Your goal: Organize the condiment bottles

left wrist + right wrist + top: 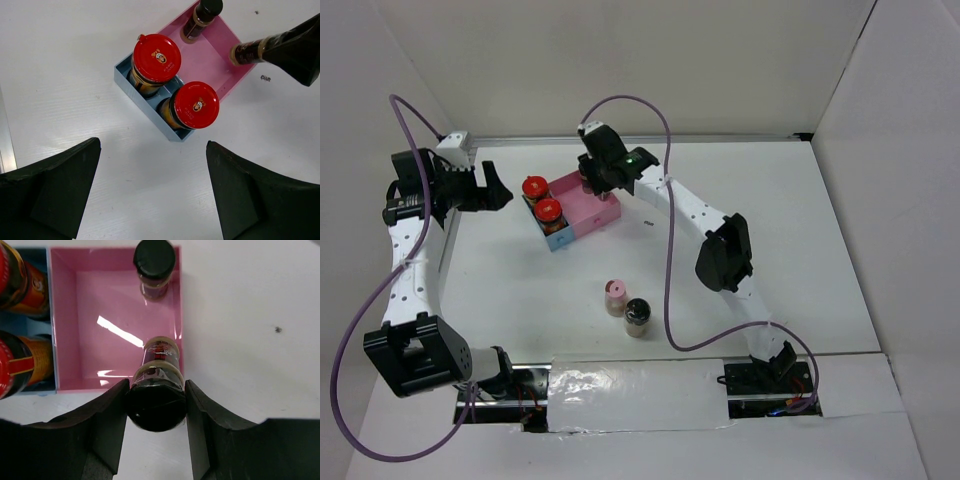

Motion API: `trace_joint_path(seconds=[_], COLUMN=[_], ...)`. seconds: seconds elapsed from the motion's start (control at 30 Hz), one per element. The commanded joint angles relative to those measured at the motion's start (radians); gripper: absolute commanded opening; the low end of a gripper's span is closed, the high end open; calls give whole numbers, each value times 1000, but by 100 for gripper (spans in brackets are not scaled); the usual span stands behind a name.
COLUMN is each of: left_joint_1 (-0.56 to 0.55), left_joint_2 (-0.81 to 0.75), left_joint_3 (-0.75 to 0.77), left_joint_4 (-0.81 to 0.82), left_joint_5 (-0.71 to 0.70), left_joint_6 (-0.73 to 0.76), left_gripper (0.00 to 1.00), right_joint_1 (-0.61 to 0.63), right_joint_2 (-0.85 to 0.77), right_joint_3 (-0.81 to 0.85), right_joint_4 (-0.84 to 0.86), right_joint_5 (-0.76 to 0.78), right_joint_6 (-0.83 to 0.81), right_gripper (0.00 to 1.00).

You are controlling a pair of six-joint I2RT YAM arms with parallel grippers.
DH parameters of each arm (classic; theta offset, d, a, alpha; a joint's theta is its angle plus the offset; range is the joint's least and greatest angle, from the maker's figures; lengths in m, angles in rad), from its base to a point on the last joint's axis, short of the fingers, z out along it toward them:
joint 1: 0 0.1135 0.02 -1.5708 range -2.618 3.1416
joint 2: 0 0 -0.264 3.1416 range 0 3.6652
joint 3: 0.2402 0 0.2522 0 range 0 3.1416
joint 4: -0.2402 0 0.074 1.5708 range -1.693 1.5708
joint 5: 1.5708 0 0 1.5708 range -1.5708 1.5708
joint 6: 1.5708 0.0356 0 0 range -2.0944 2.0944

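Note:
Two red-lidded jars stand in the blue half of the divided tray; both show in the left wrist view. One slim black-capped bottle stands in the far corner of the pink half. My right gripper is shut on the cap of a second slim dark bottle, holding it at the pink half's near right corner. A pink-capped jar and a black-capped bottle stand on the table near the front. My left gripper is open and empty, left of the tray.
The right arm reaches diagonally across the table's middle to the tray. White walls close in the back and both sides. A foil-covered strip lies along the near edge between the arm bases.

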Motion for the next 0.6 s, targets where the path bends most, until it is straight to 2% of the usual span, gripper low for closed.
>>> trace_joint_path(seconds=[0.0,0.37,0.57], left_joint_1=[2,2,3], left_joint_2=[-29,-12,-9], left_joint_3=[-16,-13,-13], left_joint_4=[10,15,10], left_joint_5=[9,21,23], left_joint_6=[14,9,11], left_gripper=[99,99,99], right_joint_1=[5,-1,-3], right_joint_2=[-18,69,129], right_joint_3=[-8,-58,0], right_joint_4=[58,99,62], right_joint_5=[-41,-37,-2], right_joint_6=[-29,-22,7], right_gripper=[0,0,0])
